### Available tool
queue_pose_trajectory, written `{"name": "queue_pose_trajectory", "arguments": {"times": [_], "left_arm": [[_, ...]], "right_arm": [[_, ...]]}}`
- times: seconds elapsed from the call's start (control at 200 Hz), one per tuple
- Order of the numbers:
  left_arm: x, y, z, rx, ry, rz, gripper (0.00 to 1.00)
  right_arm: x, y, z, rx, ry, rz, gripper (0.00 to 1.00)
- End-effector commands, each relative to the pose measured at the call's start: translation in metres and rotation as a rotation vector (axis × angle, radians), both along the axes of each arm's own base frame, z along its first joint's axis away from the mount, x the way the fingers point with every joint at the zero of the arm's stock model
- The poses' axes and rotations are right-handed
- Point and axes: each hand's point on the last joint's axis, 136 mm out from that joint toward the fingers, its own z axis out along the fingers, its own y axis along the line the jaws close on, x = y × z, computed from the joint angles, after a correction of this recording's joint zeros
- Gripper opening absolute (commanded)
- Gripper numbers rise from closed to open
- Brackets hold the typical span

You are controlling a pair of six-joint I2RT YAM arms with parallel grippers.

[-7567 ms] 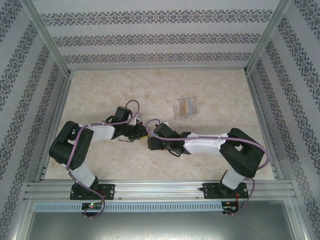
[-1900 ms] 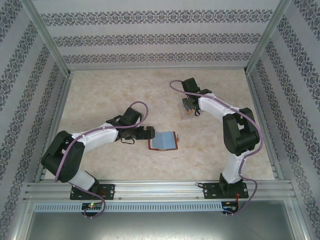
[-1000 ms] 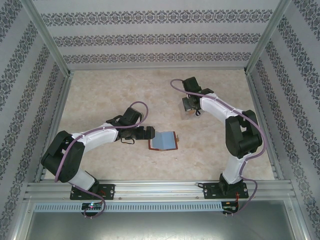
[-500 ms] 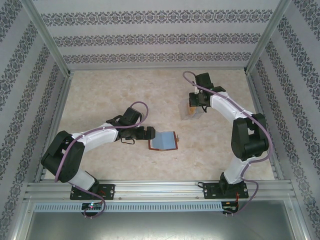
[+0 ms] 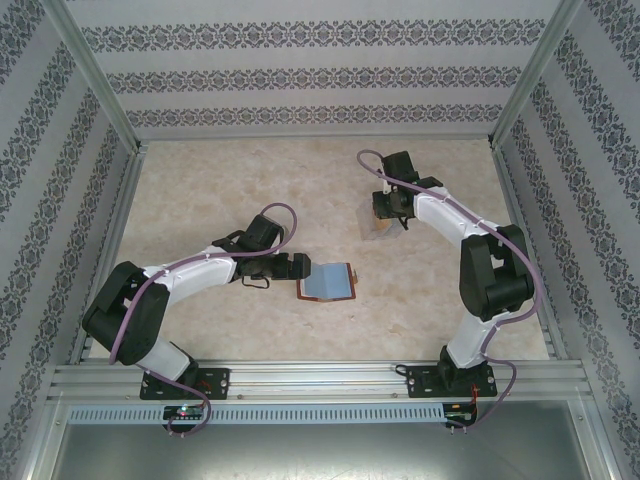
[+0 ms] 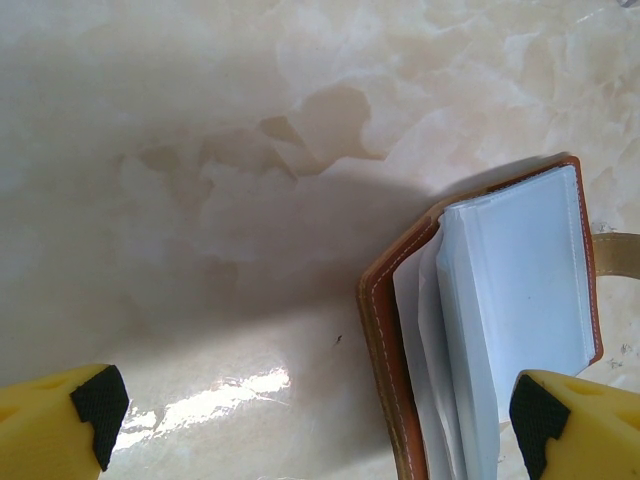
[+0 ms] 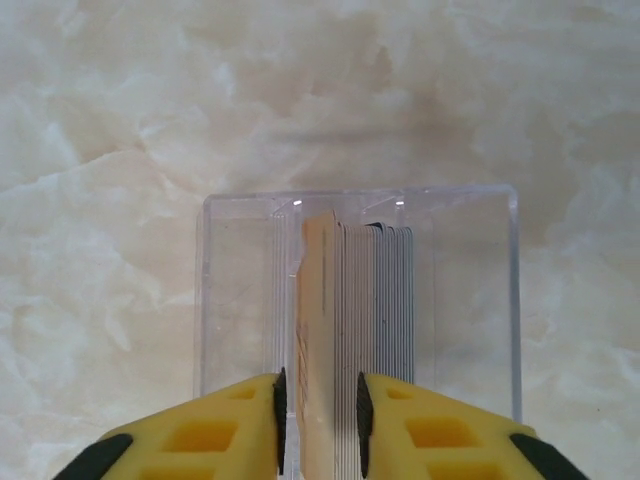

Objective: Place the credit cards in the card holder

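Alt text: The card holder (image 5: 328,281) lay open on the bench (image 5: 200,190) near the middle, pale blue-grey inner leaves facing up. I could not tell whether any card already sat inside it. The credit cards (image 7: 350,290) stood on edge as a stack inside a clear box (image 7: 240,290) at the far right, well apart from the holder, so I judged most of the job undone.

My left arm reached low from the near left. My left hand (image 6: 315,405) was spread wide just beside the holder's left edge, holding nothing. My right arm stretched far, its wrist bent down over the box. My right hand (image 7: 320,405) was narrow, straddling the top of a pale orange card and a few beside it. I could not tell whether it pinched them.
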Motion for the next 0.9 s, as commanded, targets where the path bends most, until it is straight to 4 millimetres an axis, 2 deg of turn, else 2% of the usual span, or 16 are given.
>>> {"name": "queue_pose_trajectory", "arguments": {"times": [0.0, 0.325, 0.445, 0.5, 0.605, 0.714, 0.894], "left_arm": [[0.0, -0.004, 0.006, -0.01, -0.022, -0.018, 1.0], [0.0, -0.004, 0.003, -0.015, -0.021, -0.023, 1.0], [-0.001, -0.003, 0.003, -0.012, -0.021, -0.019, 1.0], [0.0, -0.004, 0.003, -0.02, -0.025, -0.02, 1.0], [-0.001, -0.003, 0.002, -0.008, -0.017, -0.023, 1.0], [-0.001, -0.004, 0.004, -0.016, -0.026, -0.022, 1.0], [-0.002, -0.003, 0.002, -0.009, -0.017, -0.022, 1.0]], "right_arm": [[-0.006, -0.004, -0.002, -0.049, 0.005, -0.001, 0.37], [-0.005, -0.016, -0.016, -0.16, 0.039, 0.028, 0.63], [-0.004, -0.019, -0.025, -0.217, 0.065, 0.035, 0.67], [-0.003, -0.021, -0.029, -0.247, 0.067, 0.035, 0.72], [-0.002, -0.027, -0.031, -0.314, 0.063, 0.014, 0.73], [0.0, -0.033, -0.024, -0.37, 0.037, -0.005, 0.73], [0.001, -0.031, -0.015, -0.36, 0.009, -0.01, 0.71]]}}
